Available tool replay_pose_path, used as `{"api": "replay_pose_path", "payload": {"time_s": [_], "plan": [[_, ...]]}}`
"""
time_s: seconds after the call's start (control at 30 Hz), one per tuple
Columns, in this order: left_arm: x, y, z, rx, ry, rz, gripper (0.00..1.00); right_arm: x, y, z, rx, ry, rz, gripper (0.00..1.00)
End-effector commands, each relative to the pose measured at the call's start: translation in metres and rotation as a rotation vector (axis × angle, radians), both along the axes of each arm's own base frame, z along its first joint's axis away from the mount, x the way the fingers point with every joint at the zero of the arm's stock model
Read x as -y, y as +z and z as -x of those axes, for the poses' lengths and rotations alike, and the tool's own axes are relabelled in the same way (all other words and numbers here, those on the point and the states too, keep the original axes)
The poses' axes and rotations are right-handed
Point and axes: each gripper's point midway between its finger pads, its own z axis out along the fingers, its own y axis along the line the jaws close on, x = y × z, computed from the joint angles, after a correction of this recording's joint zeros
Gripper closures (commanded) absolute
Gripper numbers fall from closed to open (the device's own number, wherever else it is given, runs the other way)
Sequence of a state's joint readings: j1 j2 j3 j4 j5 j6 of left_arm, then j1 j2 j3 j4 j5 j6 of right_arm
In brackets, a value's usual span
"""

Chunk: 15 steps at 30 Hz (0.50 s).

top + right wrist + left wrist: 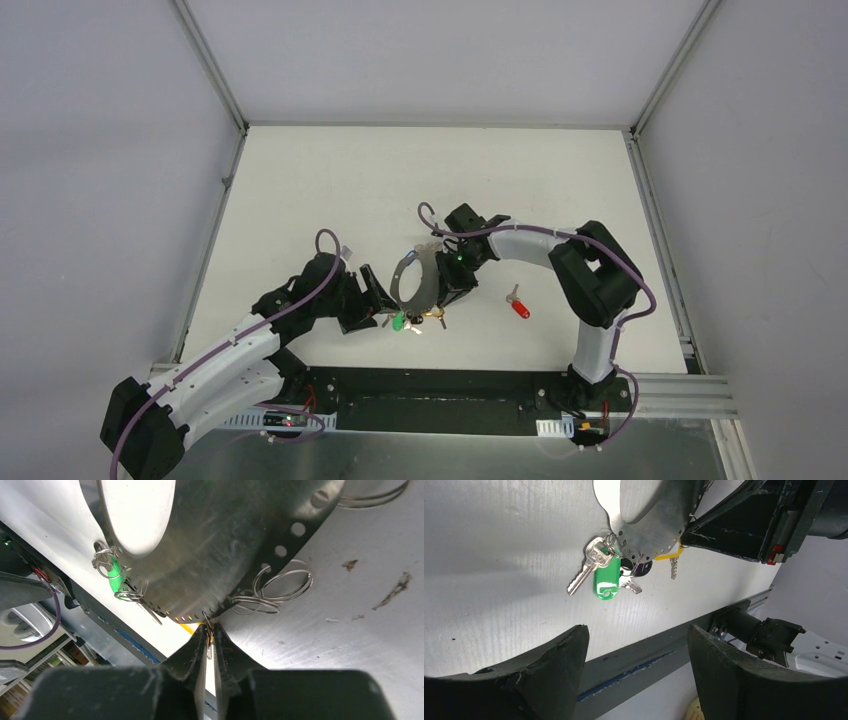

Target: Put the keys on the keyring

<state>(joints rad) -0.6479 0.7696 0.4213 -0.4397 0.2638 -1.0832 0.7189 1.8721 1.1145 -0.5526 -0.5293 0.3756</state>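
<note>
The keyring is a wide grey metal hoop lying roughly flat mid-table, with holes along its band. A green-tagged key, a plain silver key and a black-headed key are on its near edge. My right gripper is shut on the yellow key right at the band's edge. My left gripper is open and empty, just left of the hoop. A red key lies alone on the table, right of the hoop.
Loose wire split rings sit in the band's holes. The black base rail runs along the table's near edge. White walls and an aluminium frame enclose the table.
</note>
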Motion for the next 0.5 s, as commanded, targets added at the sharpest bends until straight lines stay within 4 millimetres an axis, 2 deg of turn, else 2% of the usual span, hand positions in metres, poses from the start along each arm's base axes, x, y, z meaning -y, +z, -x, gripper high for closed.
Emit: {"api": "replay_pose_path", "payload": {"time_s": [0.0, 0.17, 0.27, 0.3, 0.4, 0.47], "plan": [[0.005, 0.008, -0.002, 0.03, -0.003, 0.038, 0.26, -0.005, 0.006, -0.009, 0.05, 0.019, 0.003, 0.92], [0.005, 0.007, 0.0, 0.026, -0.008, 0.04, 0.26, 0.002, 0.012, -0.011, 0.095, 0.024, 0.019, 0.99], [0.005, 0.008, 0.001, 0.03, -0.015, 0.044, 0.26, 0.004, 0.017, -0.012, 0.121, 0.033, 0.018, 0.98], [0.005, 0.009, 0.001, 0.033, -0.016, 0.045, 0.26, 0.005, 0.018, -0.011, 0.125, 0.04, 0.013, 0.92], [0.005, 0.011, 0.001, 0.041, -0.021, 0.048, 0.26, 0.005, 0.023, -0.01, 0.137, 0.049, -0.009, 0.62], [0.005, 0.011, 0.001, 0.041, -0.02, 0.047, 0.26, 0.004, 0.025, -0.01, 0.147, 0.046, -0.027, 0.52]]}}
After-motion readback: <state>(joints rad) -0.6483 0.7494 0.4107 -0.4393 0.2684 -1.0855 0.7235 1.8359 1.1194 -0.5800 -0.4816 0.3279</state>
